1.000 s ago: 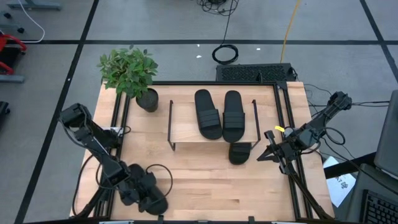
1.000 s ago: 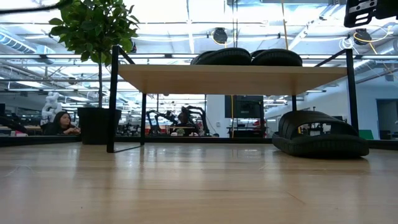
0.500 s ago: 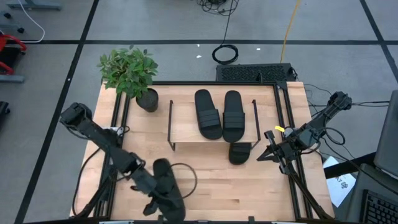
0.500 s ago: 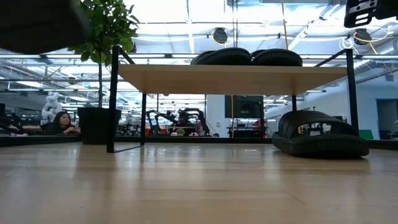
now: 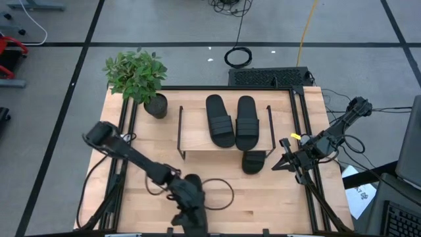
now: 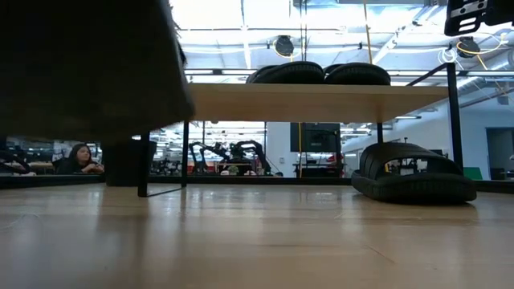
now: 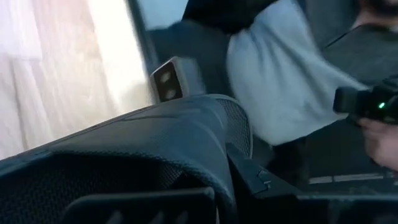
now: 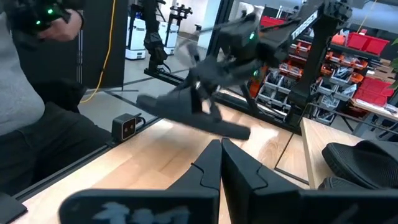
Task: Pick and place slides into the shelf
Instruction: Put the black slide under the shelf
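My left gripper hangs over the table's near edge, shut on a black slide. In the right wrist view that slide floats above the wood. Its dark sole fills the upper left of the low view. Two more slides lie side by side, soles down, on the shelf's light-wood top. Another slide rests on the table under the shelf's right end. My right gripper waits shut at the table's right edge. My left gripper holds the slide near the middle of its length, coming at it slanting from above. The fingers themselves hide which part they close on. The slide is lifted clear of the table and tilted, one end lower than the other.
A potted plant stands at the table's far left corner. Black frame rails run along the table's sides. A person in a grey top sits just beyond the near edge. A small camera sits on the table's near edge.
My left gripper has swung along the near edge from the near left corner toward the table's middle, rolling its wrist. The slide has travelled with it, clear of the table, and now looms much larger in the low view.
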You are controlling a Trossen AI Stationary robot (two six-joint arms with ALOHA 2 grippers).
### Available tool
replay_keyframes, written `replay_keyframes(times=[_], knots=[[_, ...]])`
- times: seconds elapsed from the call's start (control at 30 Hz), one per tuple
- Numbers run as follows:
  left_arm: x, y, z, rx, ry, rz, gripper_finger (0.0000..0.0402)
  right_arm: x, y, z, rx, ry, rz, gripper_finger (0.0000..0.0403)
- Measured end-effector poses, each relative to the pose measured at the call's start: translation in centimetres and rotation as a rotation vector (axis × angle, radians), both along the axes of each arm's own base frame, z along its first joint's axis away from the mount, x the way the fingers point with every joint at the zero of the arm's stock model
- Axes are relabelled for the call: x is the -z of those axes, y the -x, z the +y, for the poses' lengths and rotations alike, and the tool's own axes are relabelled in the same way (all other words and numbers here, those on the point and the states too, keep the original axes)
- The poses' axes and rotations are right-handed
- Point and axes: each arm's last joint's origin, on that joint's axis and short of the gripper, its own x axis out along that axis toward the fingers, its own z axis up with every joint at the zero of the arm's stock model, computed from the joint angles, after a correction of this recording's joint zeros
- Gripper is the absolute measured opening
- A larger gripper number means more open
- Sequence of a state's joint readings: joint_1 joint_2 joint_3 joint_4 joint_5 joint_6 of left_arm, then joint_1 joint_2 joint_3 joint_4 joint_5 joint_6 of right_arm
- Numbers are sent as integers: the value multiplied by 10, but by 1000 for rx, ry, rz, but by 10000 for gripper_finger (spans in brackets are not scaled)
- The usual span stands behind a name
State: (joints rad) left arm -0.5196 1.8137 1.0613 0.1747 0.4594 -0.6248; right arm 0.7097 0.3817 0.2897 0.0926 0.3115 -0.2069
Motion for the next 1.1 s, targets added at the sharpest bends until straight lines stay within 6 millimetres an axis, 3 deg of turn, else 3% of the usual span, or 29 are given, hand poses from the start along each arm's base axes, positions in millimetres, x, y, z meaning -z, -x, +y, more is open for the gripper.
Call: replay_keyframes(times=[0.13, 0.3, 0.6, 0.87, 1.1], knots=[[18, -21, -3, 39, -49, 54, 3, 0, 0, 0, 0, 5, -3, 0], [24, -35, 0, 85, -143, 103, 7, 0, 0, 0, -1, 4, -3, 0], [19, -45, 17, 42, -320, 102, 9, 0, 0, 0, 0, 5, -3, 0], [18, -48, 26, 78, -320, 98, 8, 0, 0, 0, 0, -3, 1, 0], [21, -49, 38, 2, -353, 166, 11, 0, 0, 0, 0, -3, 2, 0]])
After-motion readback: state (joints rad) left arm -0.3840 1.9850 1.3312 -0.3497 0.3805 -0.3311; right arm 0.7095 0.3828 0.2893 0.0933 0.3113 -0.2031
